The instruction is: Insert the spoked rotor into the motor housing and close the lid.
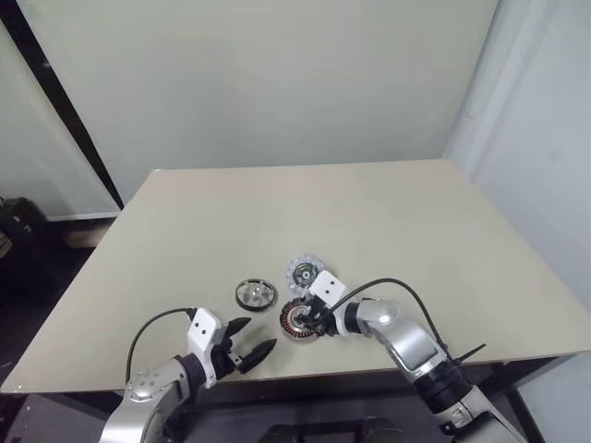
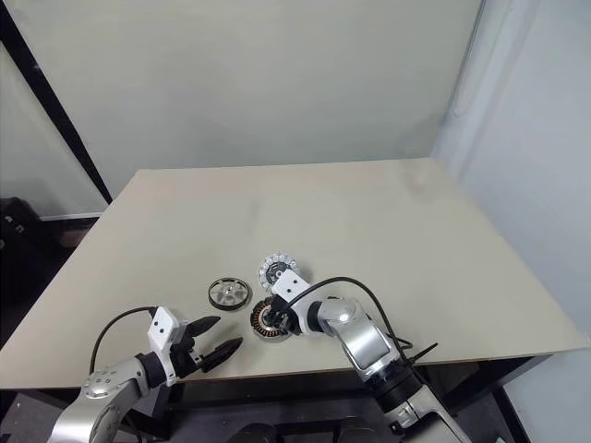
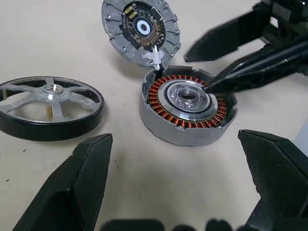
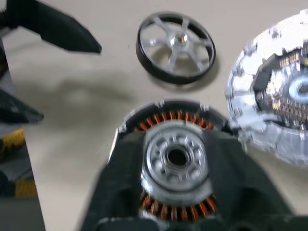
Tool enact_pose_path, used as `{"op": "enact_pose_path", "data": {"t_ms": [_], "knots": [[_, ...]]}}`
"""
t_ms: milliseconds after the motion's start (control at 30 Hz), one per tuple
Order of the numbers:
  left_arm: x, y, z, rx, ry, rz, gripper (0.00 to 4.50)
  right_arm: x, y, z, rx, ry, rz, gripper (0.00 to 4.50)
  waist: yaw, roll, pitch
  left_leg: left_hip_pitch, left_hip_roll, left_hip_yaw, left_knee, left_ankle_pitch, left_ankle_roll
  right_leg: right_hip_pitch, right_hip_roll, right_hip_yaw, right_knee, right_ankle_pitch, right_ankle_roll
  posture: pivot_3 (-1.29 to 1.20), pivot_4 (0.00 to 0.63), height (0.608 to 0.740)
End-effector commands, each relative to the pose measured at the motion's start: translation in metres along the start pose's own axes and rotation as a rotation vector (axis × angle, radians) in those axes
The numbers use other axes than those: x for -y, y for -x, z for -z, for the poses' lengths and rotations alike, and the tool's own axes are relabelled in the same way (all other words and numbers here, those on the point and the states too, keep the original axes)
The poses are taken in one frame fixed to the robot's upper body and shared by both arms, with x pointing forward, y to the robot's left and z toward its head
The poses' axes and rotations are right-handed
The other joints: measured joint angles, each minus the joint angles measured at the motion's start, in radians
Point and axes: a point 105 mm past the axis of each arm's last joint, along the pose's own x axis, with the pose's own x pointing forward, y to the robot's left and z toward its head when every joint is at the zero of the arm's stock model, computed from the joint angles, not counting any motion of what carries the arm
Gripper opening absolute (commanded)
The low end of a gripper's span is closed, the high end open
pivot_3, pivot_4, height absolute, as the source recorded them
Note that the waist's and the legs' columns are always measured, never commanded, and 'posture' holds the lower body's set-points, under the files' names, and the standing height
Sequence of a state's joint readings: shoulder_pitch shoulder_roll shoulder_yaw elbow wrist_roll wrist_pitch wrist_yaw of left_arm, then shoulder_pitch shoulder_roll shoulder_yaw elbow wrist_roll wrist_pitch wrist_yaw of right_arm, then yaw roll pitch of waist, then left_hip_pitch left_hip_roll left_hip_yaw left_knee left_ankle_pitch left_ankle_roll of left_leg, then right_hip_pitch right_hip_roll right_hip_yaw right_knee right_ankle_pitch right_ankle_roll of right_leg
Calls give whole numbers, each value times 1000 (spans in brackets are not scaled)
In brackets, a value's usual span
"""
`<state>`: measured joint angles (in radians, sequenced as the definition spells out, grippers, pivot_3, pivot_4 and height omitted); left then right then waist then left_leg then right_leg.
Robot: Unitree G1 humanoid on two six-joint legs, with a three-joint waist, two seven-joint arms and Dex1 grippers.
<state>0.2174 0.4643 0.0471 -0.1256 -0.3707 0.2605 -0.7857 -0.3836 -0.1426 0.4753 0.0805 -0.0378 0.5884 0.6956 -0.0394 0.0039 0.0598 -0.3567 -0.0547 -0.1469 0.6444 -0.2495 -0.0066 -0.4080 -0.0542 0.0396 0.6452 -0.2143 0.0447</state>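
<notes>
Motor housing [image 3: 187,113] under right end effector [image 1: 317,322], narrow, fingers astride its hub, left end effector [image 1: 251,349] wide

Even, soft room light; crisp in three views, blurred in the right wrist view.

The table [image 1: 388,221] is lit flat and pale, with only a faint soft shadow under the rotor [image 3: 50,107] and the housing [image 3: 187,113]. From the left wrist, copper windings and spokes are crisp, while that arm's own fingers [image 3: 72,192] are near, dark and soft-edged. From the right wrist everything is smeared: the lid [image 4: 276,103] glares white, its marks washed out, and the black fingers [image 4: 125,187] melt into the housing. The floor left of the table is dim.
</notes>
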Motion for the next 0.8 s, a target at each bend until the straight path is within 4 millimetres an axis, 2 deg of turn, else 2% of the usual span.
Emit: {"op": "enact_pose_path", "data": {"t_ms": [33,100,400,800], "knots": [[2,-3,-13,43,-41,16,4500,1,0,-14,20,59,11,632,0,0,0,0,0,0,0,0,0,0,0,0,0,0,0,0,0,740],[2,-4,-13,44,-41,17,4500,2,-2,-11,9,71,23,16,0,0,0,0,1,0,0,0,0,0,0,0,0,0,0,0,0,740],[2,-3,-13,45,-40,14,4500,2,-11,-7,5,62,42,16,0,0,0,0,1,0,0,0,0,0,0,0,0,0,0,0,0,740],[2,-3,-12,46,-37,12,4500,-12,-16,1,-33,80,-6,16,-10,0,0,0,1,0,0,0,0,0,0,0,0,0,1,0,0,740]]}}
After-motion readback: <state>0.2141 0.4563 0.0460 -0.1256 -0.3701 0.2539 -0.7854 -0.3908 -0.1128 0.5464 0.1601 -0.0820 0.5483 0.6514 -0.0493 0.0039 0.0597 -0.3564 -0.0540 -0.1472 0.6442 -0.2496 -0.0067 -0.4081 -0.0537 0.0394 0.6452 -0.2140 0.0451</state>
